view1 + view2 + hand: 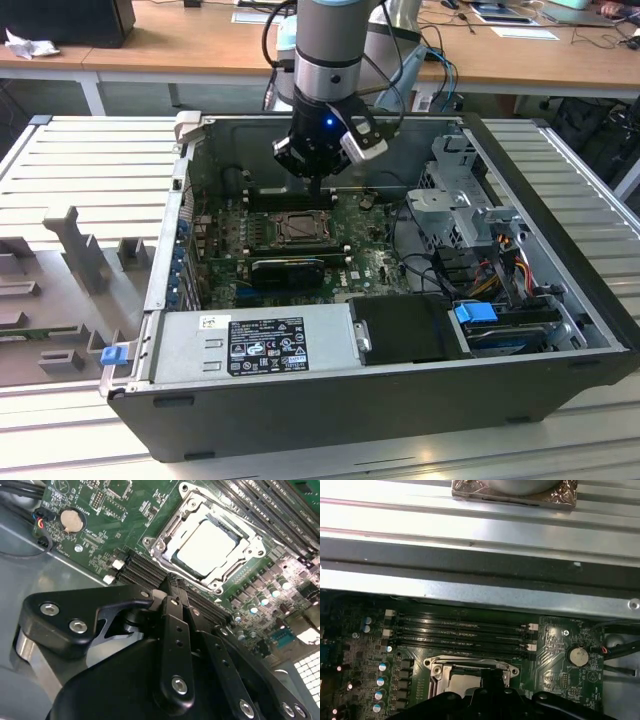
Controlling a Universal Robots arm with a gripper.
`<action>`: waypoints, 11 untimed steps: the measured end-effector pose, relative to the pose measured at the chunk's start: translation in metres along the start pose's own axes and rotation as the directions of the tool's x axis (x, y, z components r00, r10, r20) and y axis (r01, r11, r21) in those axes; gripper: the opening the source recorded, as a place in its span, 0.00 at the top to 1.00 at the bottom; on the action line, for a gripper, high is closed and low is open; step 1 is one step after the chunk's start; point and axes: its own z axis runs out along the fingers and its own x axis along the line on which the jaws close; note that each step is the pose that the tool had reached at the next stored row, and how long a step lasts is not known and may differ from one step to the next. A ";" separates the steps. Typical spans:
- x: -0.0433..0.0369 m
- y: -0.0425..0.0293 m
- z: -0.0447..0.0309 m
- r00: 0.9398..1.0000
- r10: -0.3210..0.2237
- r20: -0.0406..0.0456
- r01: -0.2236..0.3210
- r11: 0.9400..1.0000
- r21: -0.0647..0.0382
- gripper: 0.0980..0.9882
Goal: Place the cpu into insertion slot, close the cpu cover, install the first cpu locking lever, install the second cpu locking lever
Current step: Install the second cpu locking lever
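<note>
In the exterior view, the pincer [318, 188] hangs inside the open computer case [560, 330], just above the green motherboard [360, 262], and the insertion slot [300, 229] lies directly below and slightly nearer the camera than its tips. In the second wrist view, the cpu [206, 547] sits flat in the slot with its pale face up, and the cpu cover [165, 540] frames it with a silver rim; the fingers [175, 630] are drawn together with no gap visible and nothing between them, and they point toward the socket's near edge, close to it but apart. In the first wrist view, the socket [470, 672] lies just ahead of the pincer's dark body, the long memory slots [462, 632] run crosswise beyond it, and the coin battery [578, 655] sits off to one side.
</note>
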 end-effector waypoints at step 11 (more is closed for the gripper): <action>0.0010 -0.0105 0.0000 1.000 0.015 0.001 -0.015 1.000 0.006 0.99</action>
